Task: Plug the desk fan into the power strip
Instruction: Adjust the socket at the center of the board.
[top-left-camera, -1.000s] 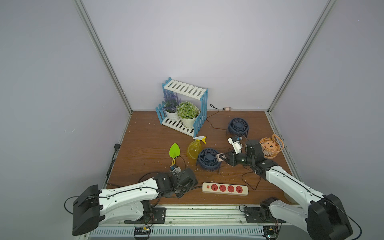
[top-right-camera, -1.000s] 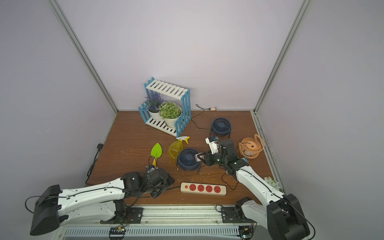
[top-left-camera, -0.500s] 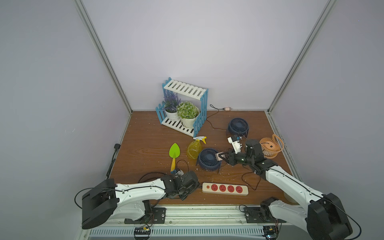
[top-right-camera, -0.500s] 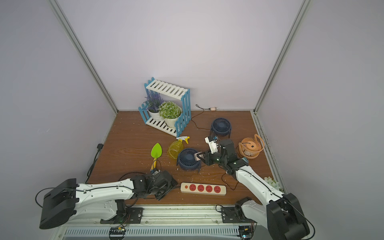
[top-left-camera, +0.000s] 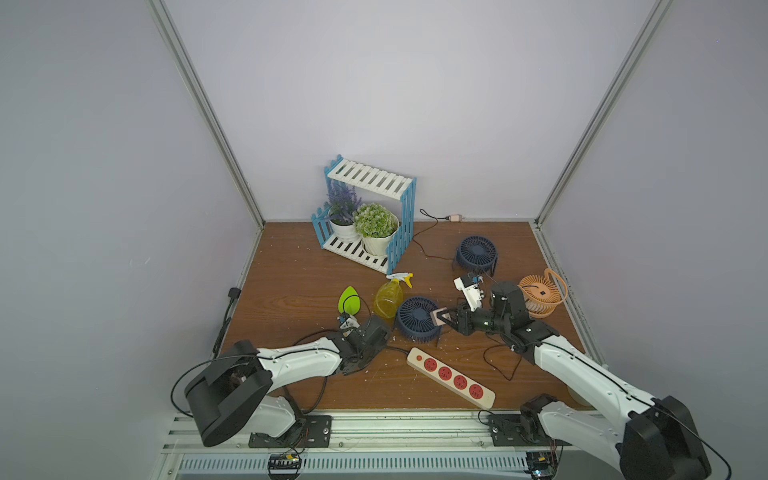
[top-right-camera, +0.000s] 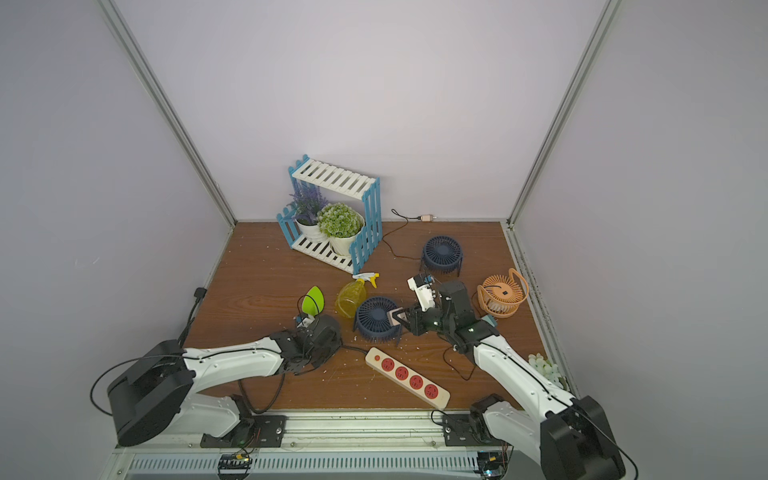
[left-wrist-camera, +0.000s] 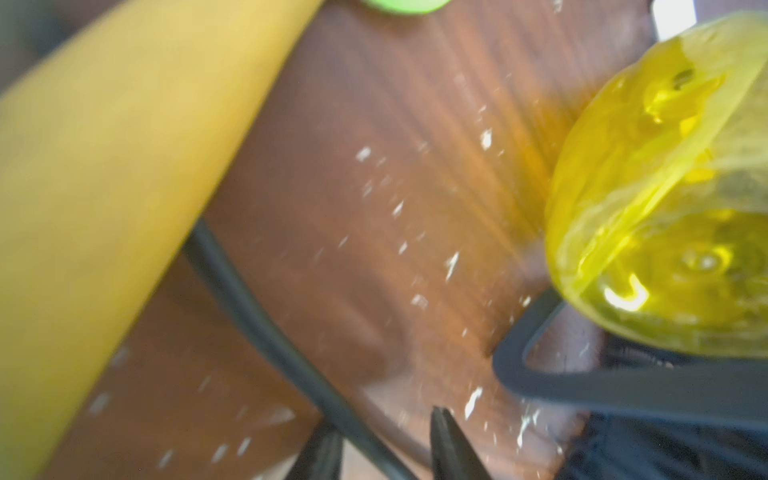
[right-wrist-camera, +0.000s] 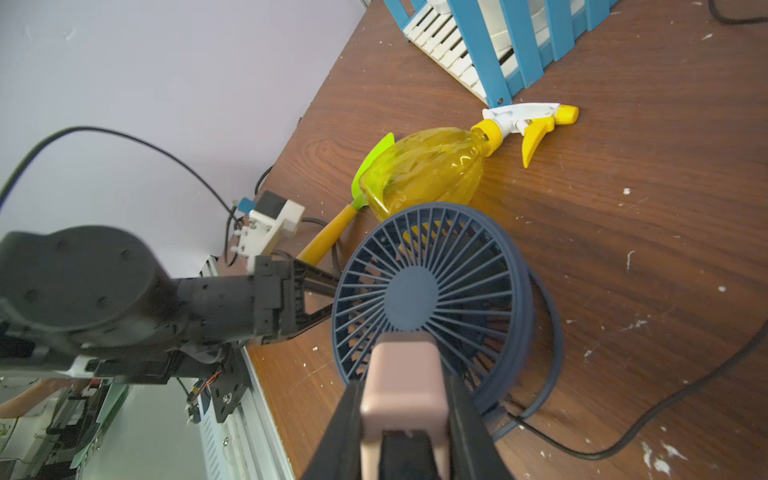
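The cream power strip (top-left-camera: 451, 377) (top-right-camera: 407, 377) lies slantwise near the front edge, red sockets up. Its black cord (top-left-camera: 399, 351) (left-wrist-camera: 249, 307) runs left into my left gripper (top-left-camera: 380, 338) (left-wrist-camera: 386, 436). That gripper's two fingers straddle the cord low over the table, still apart, with a gap beside the cord. The navy desk fan (top-left-camera: 417, 318) (right-wrist-camera: 432, 295) stands at mid-table. Just right of it my right gripper (top-left-camera: 442, 319) (top-right-camera: 399, 319) (right-wrist-camera: 401, 399) is shut on the fan's pink plug (right-wrist-camera: 401, 374), held above the table.
A yellow spray bottle (top-left-camera: 388, 297) and a green trowel (top-left-camera: 349, 301) lie just behind the left gripper. A blue-and-white plant shelf (top-left-camera: 365, 220) and a second navy fan (top-left-camera: 476, 252) stand at the back. An orange fan (top-left-camera: 540, 293) sits right.
The power strip has swung from lying along the front edge to a slant, its button end moving back. The left gripper's fingers have narrowed around the cord. The right arm has not moved.
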